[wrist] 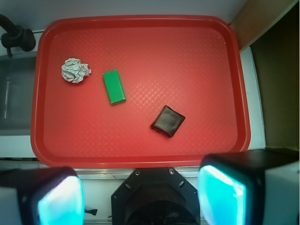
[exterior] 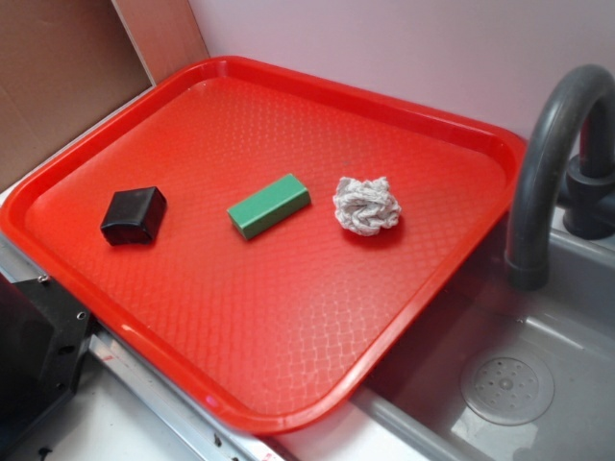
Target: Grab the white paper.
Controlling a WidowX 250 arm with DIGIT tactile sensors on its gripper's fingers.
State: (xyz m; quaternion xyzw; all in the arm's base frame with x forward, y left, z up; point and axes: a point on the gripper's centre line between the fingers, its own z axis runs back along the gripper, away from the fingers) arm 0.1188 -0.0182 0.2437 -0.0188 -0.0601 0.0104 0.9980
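White paper (exterior: 366,205) lies on red tray (exterior: 452,279) beside green block (exterior: 269,206). Only the wrist view shows the claw (wrist: 140,197): spread wide, empty.

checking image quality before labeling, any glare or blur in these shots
Exterior view: sharp, soft glare on the red tray, a small shadow under the paper wad. Wrist view: tray and green block are crisp; the hand at the bottom is out of focus, its fingers glowing cyan.

In the wrist view, the robot's black hand (wrist: 140,199) with two glowing cyan-padded fingers (wrist: 221,197) is spread wide, nothing between them, pointing straight down from high above, well clear of everything below.
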